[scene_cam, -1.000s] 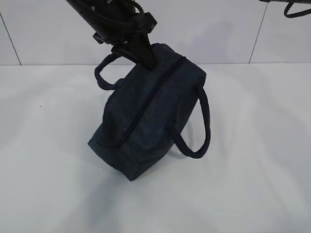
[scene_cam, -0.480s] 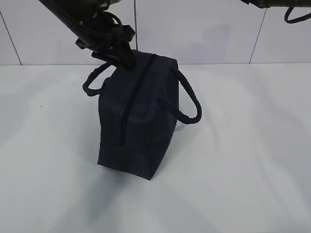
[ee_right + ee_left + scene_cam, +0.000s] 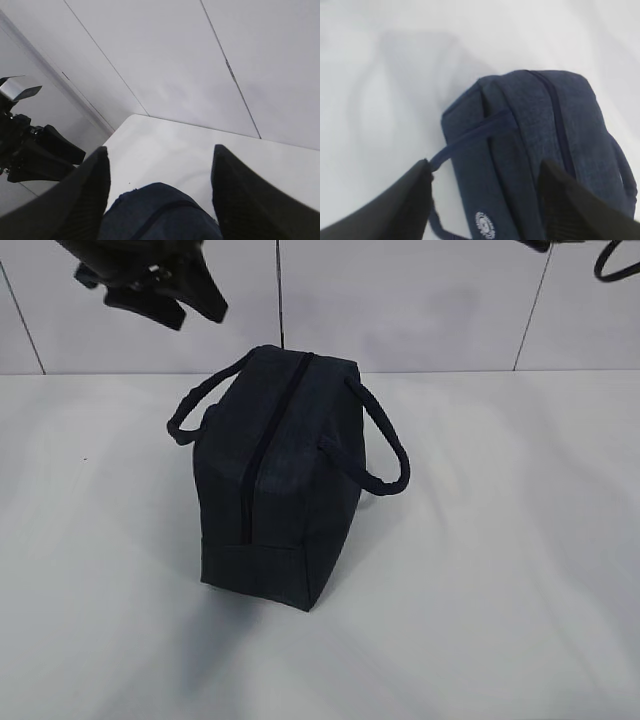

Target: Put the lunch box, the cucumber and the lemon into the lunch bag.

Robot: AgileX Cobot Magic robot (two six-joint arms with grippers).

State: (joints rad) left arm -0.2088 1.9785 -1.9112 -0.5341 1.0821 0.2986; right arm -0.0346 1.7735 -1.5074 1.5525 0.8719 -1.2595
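The dark navy lunch bag (image 3: pixel 285 480) stands upright on the white table, its top zipper (image 3: pixel 265 450) drawn shut and both loop handles hanging at its sides. My left gripper (image 3: pixel 190 308) hangs open above and to the left of the bag, touching nothing. In the left wrist view its fingers straddle the bag (image 3: pixel 535 125) from above, near the round white logo (image 3: pixel 486 226). My right gripper (image 3: pixel 160 149) is open and empty high over the bag (image 3: pixel 160 210). The lunch box, the cucumber and the lemon are out of view.
The white table (image 3: pixel 500 590) spreads around the bag on all sides. A white tiled wall (image 3: pixel 430 300) closes the back. Part of the right arm and its cable (image 3: pixel 615 260) hangs at the top right corner.
My left gripper has opened, let go of the bag's top and risen to the upper left. The bag, tilted a second ago, has settled upright.
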